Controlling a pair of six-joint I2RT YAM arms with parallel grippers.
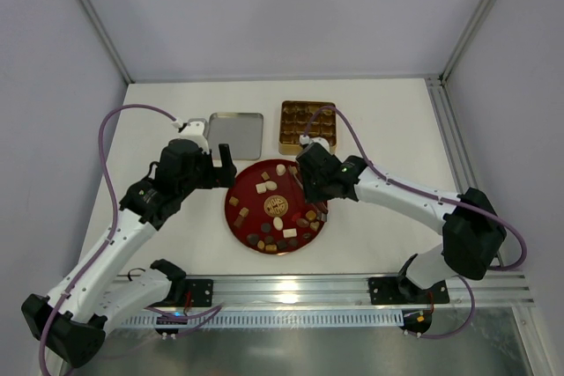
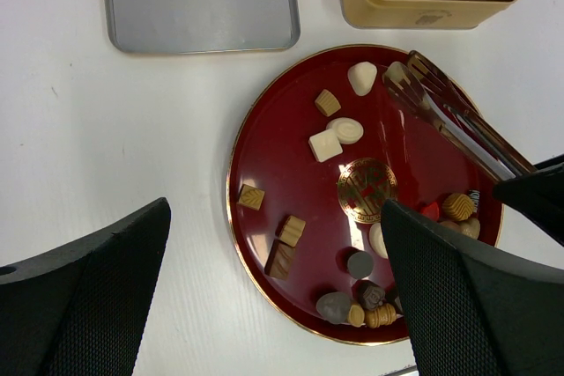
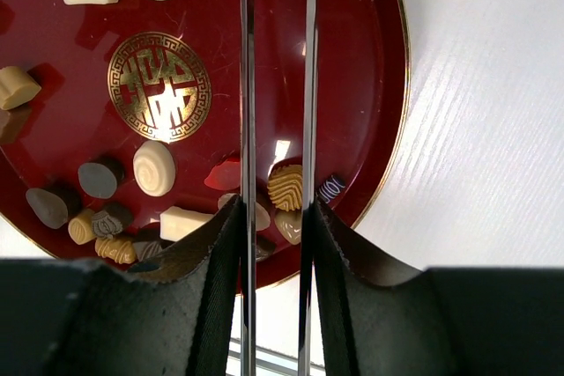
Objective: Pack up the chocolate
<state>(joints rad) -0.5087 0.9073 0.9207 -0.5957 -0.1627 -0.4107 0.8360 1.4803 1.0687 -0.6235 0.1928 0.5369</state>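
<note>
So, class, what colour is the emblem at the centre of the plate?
The emblem is gold, on a dark red plate. The right wrist view shows it best.

A white table (image 1: pixel 176 103) stands between plain pale grey walls (image 1: pixel 282 6) on the far, left and right sides. Metal posts (image 1: pixel 92 15) stand at the far corners. An aluminium rail (image 1: pixel 300 283) runs along the near edge. The light is soft and even.

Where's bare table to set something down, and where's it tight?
Bare table right of the gold tin, out to the right edge. Also the far strip behind the lid and tin. Crowded: the red plate, its near rim thick with chocolate, and its far right side under the tongs.
</note>
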